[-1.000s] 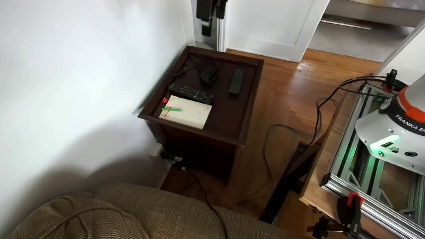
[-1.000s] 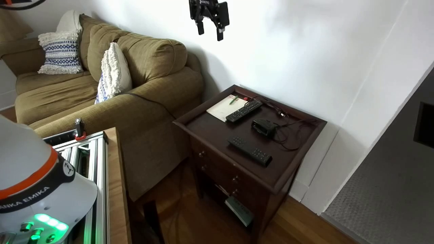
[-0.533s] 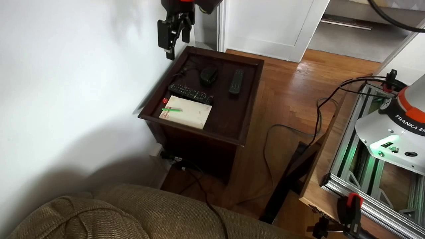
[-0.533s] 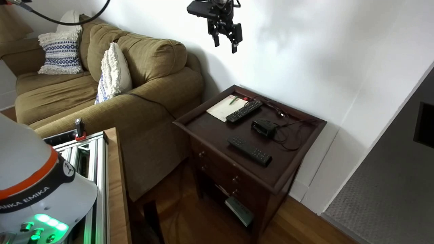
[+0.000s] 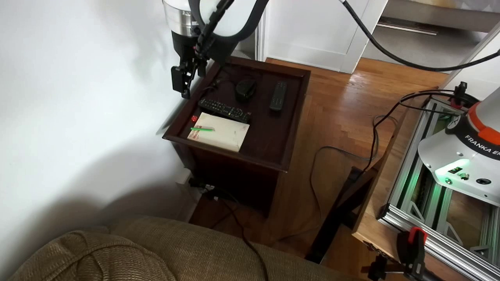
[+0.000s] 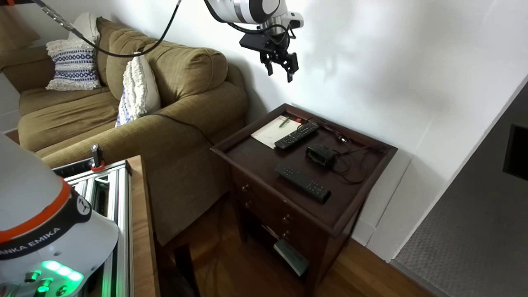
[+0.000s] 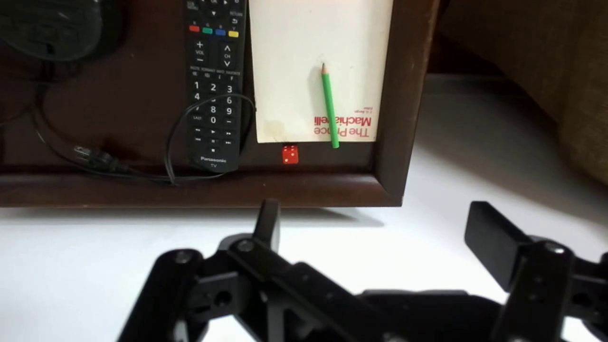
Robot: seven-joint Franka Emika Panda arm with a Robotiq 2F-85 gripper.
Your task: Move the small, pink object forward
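Watching the wrist view, I see my black fingers spread and, at their 10 o'clock, the small red cubic die on the dark wooden side table; probably light, hard, slippery, so I'd pinch 2 opposite sides.

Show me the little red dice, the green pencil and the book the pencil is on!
Die (image 7: 290, 155): wrist view, on its dotted red face.
Pencil (image 7: 329, 102): wrist view, midway along its green shaft.
Book (image 5: 221, 134): in an exterior view, near the middle of its pale cover.
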